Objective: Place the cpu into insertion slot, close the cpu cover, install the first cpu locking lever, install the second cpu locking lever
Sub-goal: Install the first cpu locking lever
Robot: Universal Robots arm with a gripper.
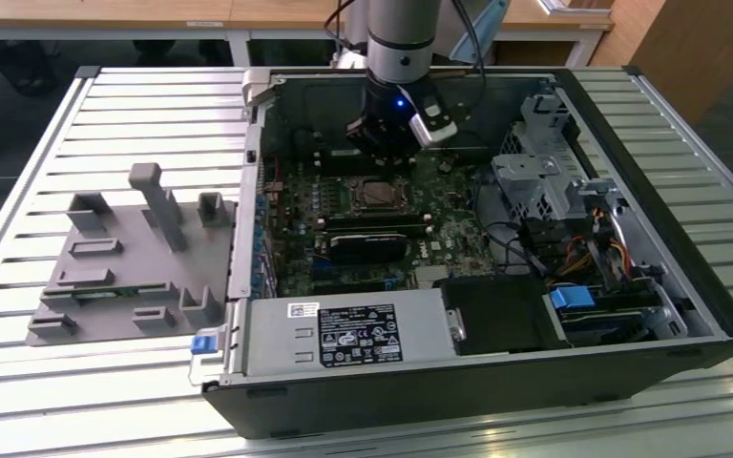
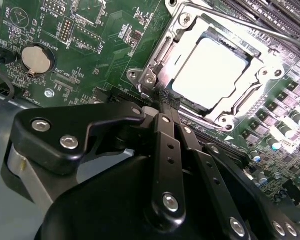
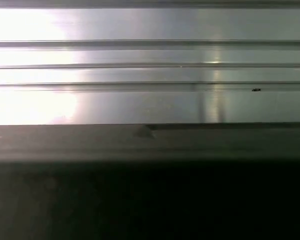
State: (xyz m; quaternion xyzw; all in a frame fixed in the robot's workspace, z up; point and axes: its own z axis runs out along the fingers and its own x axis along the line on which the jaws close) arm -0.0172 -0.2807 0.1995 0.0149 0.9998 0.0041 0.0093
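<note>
The cpu [image 2: 210, 75], a pale square chip, lies flat in the insertion slot on the green motherboard [image 2: 105, 45]. The silvery cpu cover [image 2: 182, 36] lies down around it as a frame. A thin metal lever rod [image 2: 250, 25] runs along the cover's far side. My gripper [image 2: 165, 102] is shut, its black fingertips pressed together just off one corner of the cover, next to a corner screw [image 2: 150, 78]. In the exterior view the gripper [image 1: 386, 153] hangs inside the open computer case, just behind the socket with the cpu [image 1: 376, 194].
Black memory sticks [image 1: 373, 224] lie in front of the socket. A drive cage [image 1: 538, 186] and cables fill the case's right side, with the power supply [image 1: 347, 334] in front. A grey fixture [image 1: 137, 258] stands on the slatted table at the exterior view's left.
</note>
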